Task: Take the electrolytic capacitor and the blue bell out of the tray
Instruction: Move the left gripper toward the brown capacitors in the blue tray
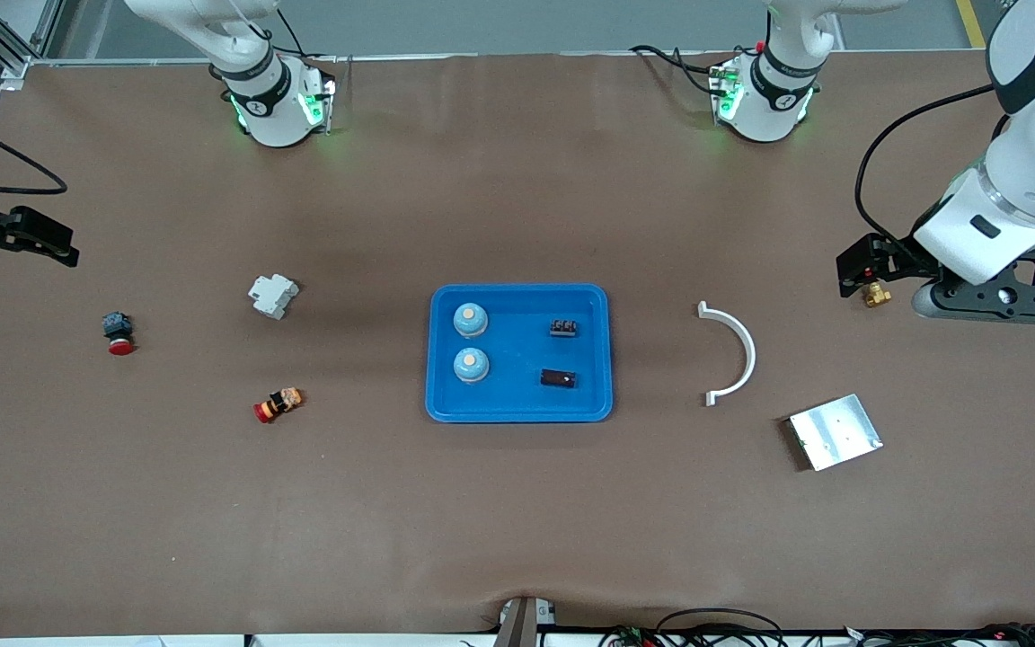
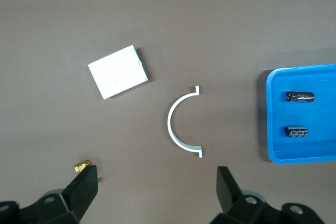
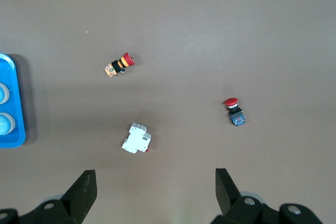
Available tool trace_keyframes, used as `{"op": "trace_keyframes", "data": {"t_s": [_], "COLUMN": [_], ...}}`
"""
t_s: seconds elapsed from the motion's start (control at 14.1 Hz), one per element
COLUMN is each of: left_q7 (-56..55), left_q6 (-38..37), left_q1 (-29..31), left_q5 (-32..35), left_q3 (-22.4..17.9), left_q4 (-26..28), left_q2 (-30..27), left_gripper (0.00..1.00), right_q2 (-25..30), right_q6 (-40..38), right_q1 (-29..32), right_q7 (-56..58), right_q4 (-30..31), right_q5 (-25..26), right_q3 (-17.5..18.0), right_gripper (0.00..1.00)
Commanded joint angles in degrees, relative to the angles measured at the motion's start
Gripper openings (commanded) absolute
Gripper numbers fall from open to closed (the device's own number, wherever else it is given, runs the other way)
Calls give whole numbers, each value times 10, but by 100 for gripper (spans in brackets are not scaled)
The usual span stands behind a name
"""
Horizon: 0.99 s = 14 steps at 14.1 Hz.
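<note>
1. The blue tray (image 1: 519, 409) lies mid-table and holds two bells and two capacitors
2. The two bells sit side by side at the tray's right-arm end, one bell (image 1: 471, 318) farther from the front camera, the other bell (image 1: 471, 365) nearer
3. The ribbed capacitor (image 1: 563, 328) and the dark capacitor (image 1: 559, 379) lie at the tray's left-arm end
4. The left gripper (image 1: 852, 270) hangs empty over the table's left-arm end, jaws wide apart, above a small brass fitting (image 1: 878, 295)
5. The right gripper (image 1: 50, 241) waits over the right-arm end, jaws apart, holding nothing
6. Loose on the table: a white curved bracket (image 1: 737, 350), a metal plate (image 1: 835, 432), a white breaker (image 1: 272, 295), and two red push buttons (image 1: 119, 333) (image 1: 278, 404)
</note>
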<state>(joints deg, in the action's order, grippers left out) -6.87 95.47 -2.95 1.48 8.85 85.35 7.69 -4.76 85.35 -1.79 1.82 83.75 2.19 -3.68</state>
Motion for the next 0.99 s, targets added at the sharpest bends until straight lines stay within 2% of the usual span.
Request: {"op": "trace_keyframes", "data": {"t_s": [0.0,0.28,0.35,0.57,0.78,0.92], "left_q7": [-46,-115,-162,-352,-607,-699], "left_q6": [2,5,5,6,7,21], "left_q1": [-21,-52,-60,-80,-115,-130], "left_q5": [10,10,10,2,-1,3], "left_q3": [6,8,9,11,10,11], "left_q4": [7,8,8,12,10,10], "left_q2": [3,22,29,46,75,93], "left_gripper": [100,100,100,100,100,100], "right_q2": [5,5,5,5,5,5], "right_q6": [-5,-7,-7,-8,-9,-9], "right_q1": [9,7,7,7,7,7], "right_q7": [3,3,3,3,3,3], "right_q4": [0,1,1,2,2,4], "right_q5": [-8,-8,-8,-9,-9,-9], "right_q3": [2,2,2,2,3,2], "right_gripper": [100,100,100,100,100,100]}}
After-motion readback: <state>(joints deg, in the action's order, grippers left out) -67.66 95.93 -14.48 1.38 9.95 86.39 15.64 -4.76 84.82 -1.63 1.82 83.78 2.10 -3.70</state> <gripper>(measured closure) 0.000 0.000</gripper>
